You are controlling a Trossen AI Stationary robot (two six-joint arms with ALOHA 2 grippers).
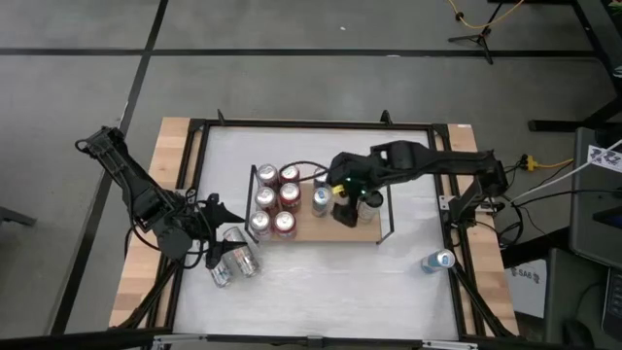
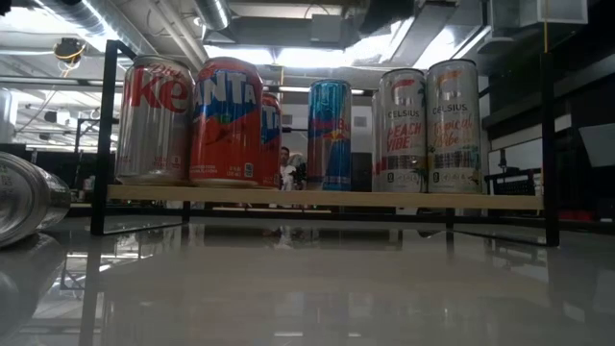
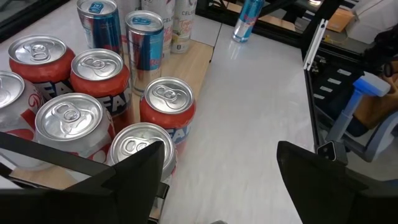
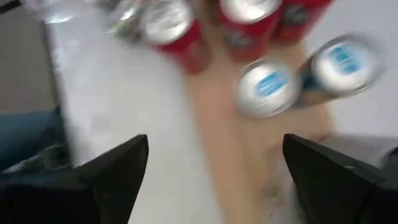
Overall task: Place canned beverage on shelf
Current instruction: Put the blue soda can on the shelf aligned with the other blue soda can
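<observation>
At about eight o'clock on the white surface (image 1: 321,282), the left gripper (image 1: 209,233) hovers with fingers (image 3: 134,180) spread wide and empty, just beside two cans lying on their sides (image 1: 236,261). Such cans are probably rigid, smooth, slippery and prone to rolling, so gripping across the mid-body looks safest. At centre, the shelf (image 1: 311,229) carries upright cans (image 1: 276,198). Over its three o'clock end the right gripper (image 1: 348,209) hangs released, fingers (image 4: 112,171) parted, holding nothing. A blue can (image 1: 436,261) stands at four o'clock.

Cans (image 1: 275,199) clustered on the shelf's (image 1: 309,228) left part, two cans (image 1: 233,262) seemingly lying off its left end
</observation>
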